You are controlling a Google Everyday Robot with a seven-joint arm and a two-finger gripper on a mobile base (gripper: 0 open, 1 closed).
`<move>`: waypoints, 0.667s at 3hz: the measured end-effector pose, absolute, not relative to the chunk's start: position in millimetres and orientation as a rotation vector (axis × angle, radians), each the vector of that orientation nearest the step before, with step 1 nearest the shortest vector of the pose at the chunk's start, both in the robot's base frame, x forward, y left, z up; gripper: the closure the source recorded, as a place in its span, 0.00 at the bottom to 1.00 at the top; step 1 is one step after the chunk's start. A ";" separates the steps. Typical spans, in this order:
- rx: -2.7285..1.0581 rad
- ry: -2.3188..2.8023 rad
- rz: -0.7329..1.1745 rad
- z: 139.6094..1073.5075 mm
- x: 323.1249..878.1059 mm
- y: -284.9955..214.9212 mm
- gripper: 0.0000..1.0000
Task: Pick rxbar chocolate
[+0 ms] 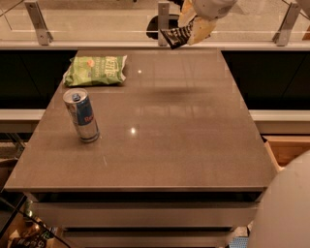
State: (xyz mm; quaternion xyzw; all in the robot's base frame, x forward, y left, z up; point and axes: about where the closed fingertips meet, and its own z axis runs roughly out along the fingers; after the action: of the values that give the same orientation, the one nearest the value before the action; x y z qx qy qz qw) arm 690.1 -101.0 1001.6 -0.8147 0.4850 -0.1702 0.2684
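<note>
Setting: a glossy grey-brown tabletop [184,145] in front of a glass railing with metal posts [39,22]. A pale floor lies beyond the glass, and dark recesses lie off the table's left and right edges.

Item 1. Can [81,115]: slim and upright, standing near the left edge about midway along it. The body is silver and blue with a patch of red lettering too small to read. The top is silver with a blue tab, and the contents cannot be seen.

Item 2. Green chip bag [97,70]: lying flat near the far-left corner, well apart from the can. Pale lettering runs across its face but is not legible. Whether the bag is sealed cannot be told.

Item 3. rxbar chocolate [175,37]: a small flat bar in a black wrapper with white lettering that cannot be made out. It hangs tilted in the air above the far edge of the tabletop, clear of the surface.

Item 4. Gripper [191,30]: above the far edge, right of its middle. Its cream-coloured fingers [202,30] are closed on the rxbar chocolate, which juts out to the left of them. The white arm [213,6] runs out of the top of the view.

Item 5. Soft shadow [169,91] on the tabletop, near the far edge.

Item 6. White rounded robot body [286,208], covering the near-right corner.
</note>
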 end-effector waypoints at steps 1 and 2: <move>-2.173 1.259 -0.459 1006.0 691.5 -106.2 1.00; -2.146 1.178 -0.463 1009.6 693.1 -108.0 1.00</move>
State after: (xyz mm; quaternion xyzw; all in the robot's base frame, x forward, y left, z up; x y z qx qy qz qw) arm 693.1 -108.0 1009.6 -0.8163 0.4481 -0.1759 0.3192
